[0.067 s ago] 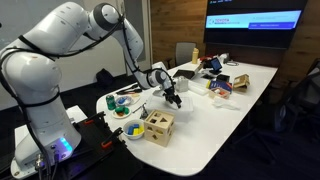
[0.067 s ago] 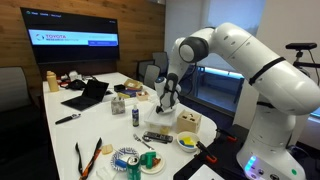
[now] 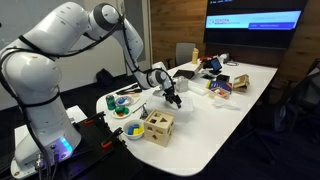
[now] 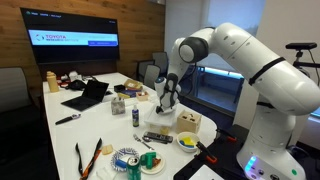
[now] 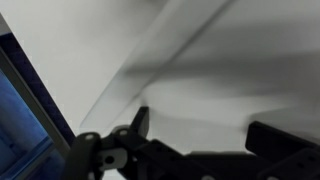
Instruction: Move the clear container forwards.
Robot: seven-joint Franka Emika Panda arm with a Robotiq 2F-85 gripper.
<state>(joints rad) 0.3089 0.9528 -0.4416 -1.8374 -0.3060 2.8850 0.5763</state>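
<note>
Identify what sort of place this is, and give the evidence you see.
Most likely an office meeting room: a long white conference table, a large wall screen showing a slide, and an open laptop on it.

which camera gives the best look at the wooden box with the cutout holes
An exterior view shows the wooden box best: unobstructed, with cutout holes visible on its faces. In an exterior view the box looks pale, and its holes are hard to make out. The wrist view does not show it.
</note>
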